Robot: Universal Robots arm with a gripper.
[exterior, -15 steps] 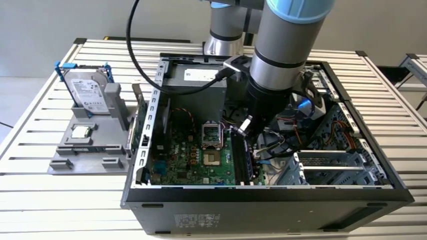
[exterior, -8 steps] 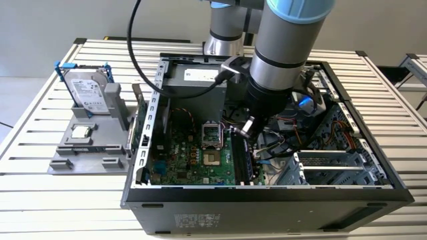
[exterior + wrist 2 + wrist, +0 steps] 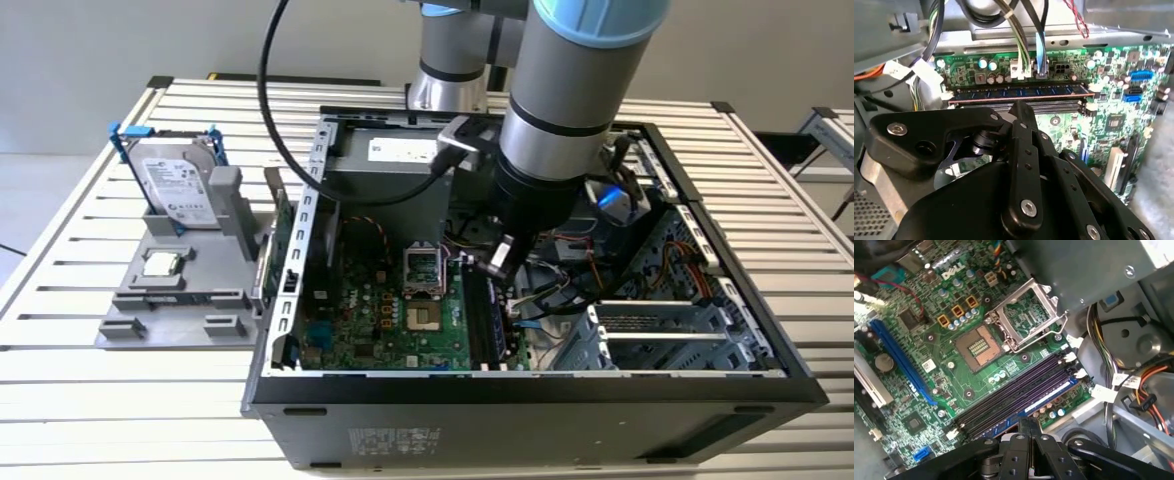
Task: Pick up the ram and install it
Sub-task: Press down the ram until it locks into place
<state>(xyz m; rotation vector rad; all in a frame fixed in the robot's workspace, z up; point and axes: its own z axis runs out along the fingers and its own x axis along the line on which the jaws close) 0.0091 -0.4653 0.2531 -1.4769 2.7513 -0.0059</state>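
Slatted worktop (image 3: 80, 330) w/ open PC case (image 3: 534, 400); robot arm (image 3: 561, 150) reaches in over the motherboard (image 3: 387, 310). Ram (image 3: 1019, 92) sits edge-up in the slot nearest the board's edge. In the exterior view it lies at approx 6 o'clock from the claw (image 3: 501, 262), long axis 12–6. Claw fingers are pressed together, gripping nothing, tip just beside the ram's top edge; contact unclear.

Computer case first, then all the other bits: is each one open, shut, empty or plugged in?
computer case: lying on its side, open.
processor socket: empty, its metal frame flipped up.
ram: plugged in upright, beside empty memory slots.
gripper: shut, tip right by the ram.
hard drive: upright in the grey holder.
processor chip: lying flat on the grey holder.
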